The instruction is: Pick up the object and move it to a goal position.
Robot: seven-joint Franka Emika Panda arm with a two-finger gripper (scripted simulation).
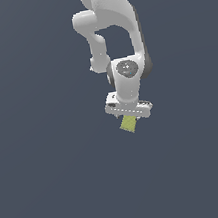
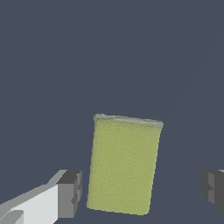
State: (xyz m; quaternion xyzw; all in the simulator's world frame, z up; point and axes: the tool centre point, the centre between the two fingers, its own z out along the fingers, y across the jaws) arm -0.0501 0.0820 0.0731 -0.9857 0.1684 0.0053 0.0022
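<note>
The object (image 1: 128,124) is a small olive-yellow-green block with finely textured flat faces, showing just under the white hand in the exterior view. In the wrist view the object (image 2: 124,164) fills the middle, standing between the two dark fingertips (image 2: 70,193). My gripper (image 2: 142,190) is open around it. One fingertip is close beside the block's edge, and the other is a clear gap away. In the exterior view the gripper (image 1: 129,119) points down over the block, and its fingers are mostly hidden by the hand and the block.
A flat dark grey-blue ground (image 1: 53,182) stretches all around with no other objects in view. The white arm (image 1: 116,23) rises above the gripper toward the upper middle of the exterior view.
</note>
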